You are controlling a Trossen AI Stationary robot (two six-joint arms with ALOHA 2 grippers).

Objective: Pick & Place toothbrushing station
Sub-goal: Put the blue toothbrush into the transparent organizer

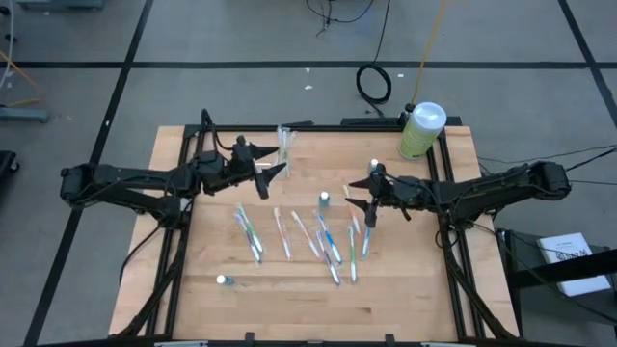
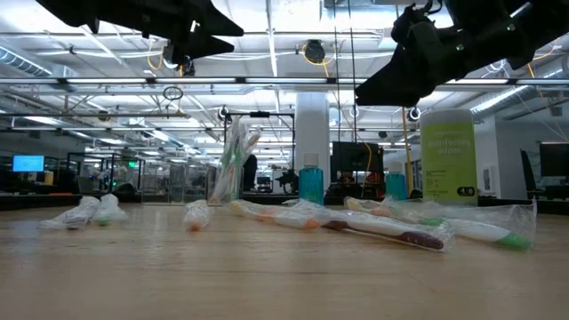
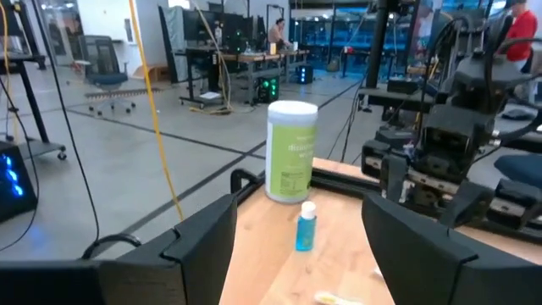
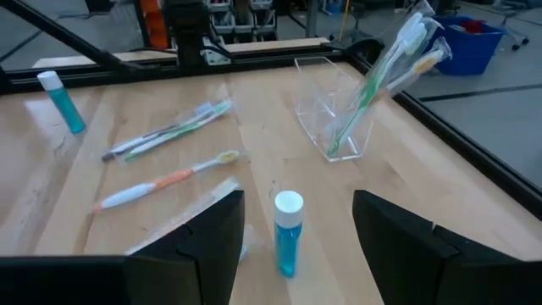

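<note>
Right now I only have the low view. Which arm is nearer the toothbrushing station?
Observer: The left one. The left gripper hangs beside the toothbrushing station, which stands near the table's far edge.
Operator: Anything in the station?
Observer: Yes, a few wrapped toothbrushes lean out of it.
Operator: Is the right gripper holding anything?
Observer: No. The right gripper is open and empty, with a small blue bottle upright on the table ahead of it.

We see two black arms, boxy at the joints, black cables trailing from their bases. The left gripper (image 1: 280,170) and right gripper (image 1: 359,206) end in broad matte-black wedge fingers.
</note>
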